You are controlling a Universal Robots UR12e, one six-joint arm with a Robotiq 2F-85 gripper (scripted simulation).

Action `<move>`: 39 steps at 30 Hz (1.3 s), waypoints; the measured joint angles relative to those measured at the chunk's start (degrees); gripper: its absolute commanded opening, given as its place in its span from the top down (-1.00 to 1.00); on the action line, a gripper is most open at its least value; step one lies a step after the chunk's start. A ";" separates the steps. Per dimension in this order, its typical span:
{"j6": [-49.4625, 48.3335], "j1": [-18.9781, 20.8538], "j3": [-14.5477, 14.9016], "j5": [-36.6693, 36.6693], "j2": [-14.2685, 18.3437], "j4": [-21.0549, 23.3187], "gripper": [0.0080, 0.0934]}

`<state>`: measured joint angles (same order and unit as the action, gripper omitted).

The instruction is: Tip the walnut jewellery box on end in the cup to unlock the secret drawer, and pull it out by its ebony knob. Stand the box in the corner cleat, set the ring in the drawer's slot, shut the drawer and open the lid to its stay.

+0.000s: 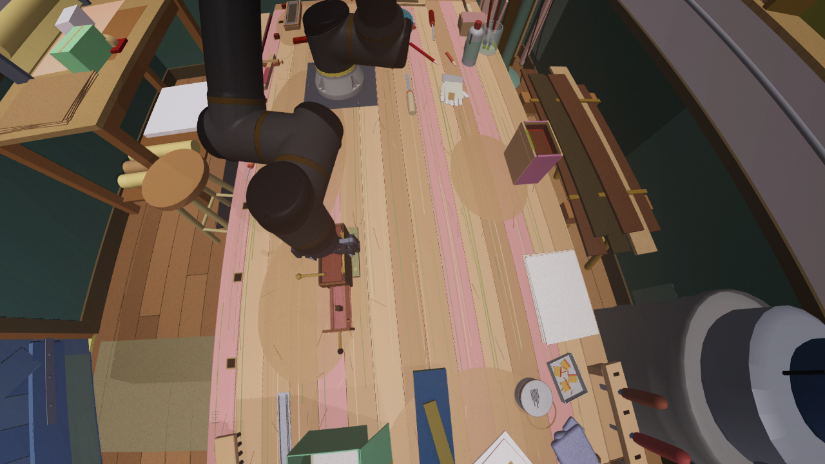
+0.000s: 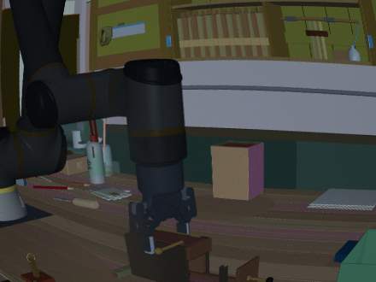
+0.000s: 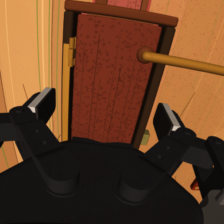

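Observation:
On the left half of the bench the walnut jewellery box point(image 1: 336, 270) point(image 2: 168, 252) point(image 3: 115, 82) rests flat against a greenish corner cleat point(image 1: 356, 254), its lid down. A brass lid handle point(image 1: 306, 276) point(image 3: 181, 63) sticks out sideways from it. The secret drawer point(image 1: 339, 309) stands pulled out toward the bench's near end, with its ebony knob point(image 1: 340, 350) at the tip. My gripper point(image 1: 348, 244) point(image 2: 164, 228) point(image 3: 104, 112) hangs just above the box's rear end, open and holding nothing. The ring point(image 2: 30, 258) stands on a small stand at the near left, as the second side camera shows. The cup point(image 1: 532, 153) point(image 2: 237, 170) stands far right.
The bench's left edge runs close beside the box, with a stool point(image 1: 173, 179) beyond it. A white sheet point(image 1: 559, 295), planks point(image 1: 582, 161), a bottle point(image 1: 472, 43) and hand tools lie to the right and rear. A blue board point(image 1: 431, 412) and green box point(image 1: 340, 447) sit at the near end.

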<state>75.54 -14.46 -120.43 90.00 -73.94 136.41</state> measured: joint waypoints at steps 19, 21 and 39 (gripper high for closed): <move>0.00 0.00 1.82 0.00 -3.57 -5.30 -0.99; 0.00 0.00 2.25 0.00 -4.27 -6.41 -0.99; 0.00 0.00 4.70 0.00 -7.54 -12.14 -0.99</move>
<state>75.54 -14.46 -115.74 90.00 -81.48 124.27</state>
